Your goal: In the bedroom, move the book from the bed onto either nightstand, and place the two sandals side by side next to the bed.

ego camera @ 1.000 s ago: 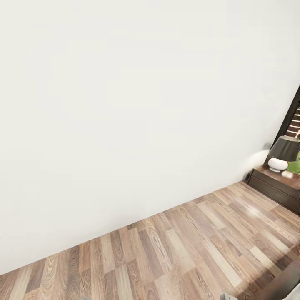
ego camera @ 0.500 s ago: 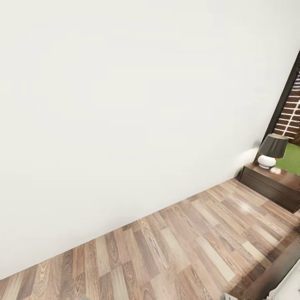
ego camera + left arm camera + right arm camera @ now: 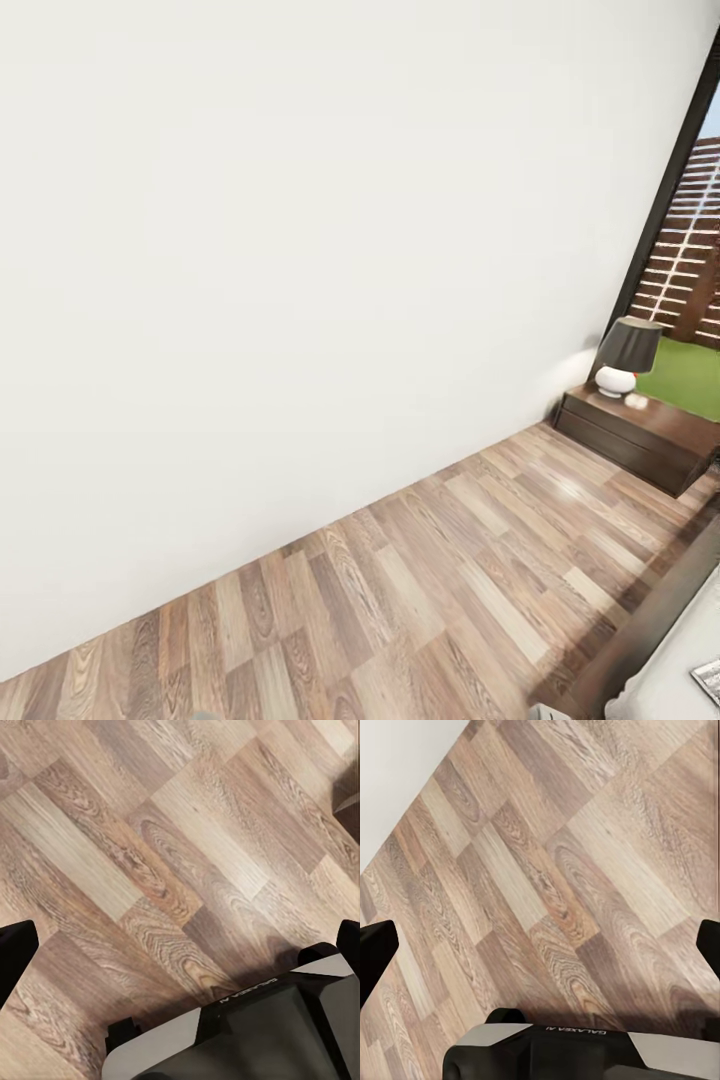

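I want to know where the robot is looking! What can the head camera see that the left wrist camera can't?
The head view has the white wall, a nightstand carrying a lamp, a black-framed window and a corner of the bed. The left wrist view has the robot's own base and the left gripper's dark fingertips, spread wide with nothing held. Both share the wood-plank floor.

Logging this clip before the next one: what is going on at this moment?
The robot is handling nothing; both wrist cameras look down at bare wood-plank floor, fingers spread wide apart. The head camera faces a white wall, with a nightstand carrying a lamp by the window, and a corner of the bed at the lower right.
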### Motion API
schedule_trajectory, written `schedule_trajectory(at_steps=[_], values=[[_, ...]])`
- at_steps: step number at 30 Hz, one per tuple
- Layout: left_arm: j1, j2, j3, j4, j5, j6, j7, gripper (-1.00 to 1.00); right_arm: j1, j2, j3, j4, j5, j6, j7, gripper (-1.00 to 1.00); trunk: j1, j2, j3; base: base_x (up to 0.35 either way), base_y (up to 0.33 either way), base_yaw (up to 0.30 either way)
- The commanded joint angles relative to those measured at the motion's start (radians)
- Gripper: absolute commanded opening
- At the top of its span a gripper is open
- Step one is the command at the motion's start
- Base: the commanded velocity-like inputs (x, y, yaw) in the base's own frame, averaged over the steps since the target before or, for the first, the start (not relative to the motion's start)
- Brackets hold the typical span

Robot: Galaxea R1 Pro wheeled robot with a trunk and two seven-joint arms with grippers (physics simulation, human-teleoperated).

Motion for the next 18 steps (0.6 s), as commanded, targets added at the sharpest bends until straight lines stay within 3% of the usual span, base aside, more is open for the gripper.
schedule_trajectory(at_steps=[1,18], values=[[-0.001,0.0,0.008,0.0,-0.011,-0.004,-0.002,1.0,-0.001,0.0,0.008,0.001,-0.006,-0.004,0.003,1.0,0.001,-0.002,-0.002,0.0,0.0,-0.132],[-0.001,0.0,0.008,0.0,-0.011,-0.004,-0.002,1.0,-0.001,0.0,0.008,0.001,-0.006,-0.004,0.004,1.0,0.001,-0.002,-0.002,0.0,0.0,-0.149]])
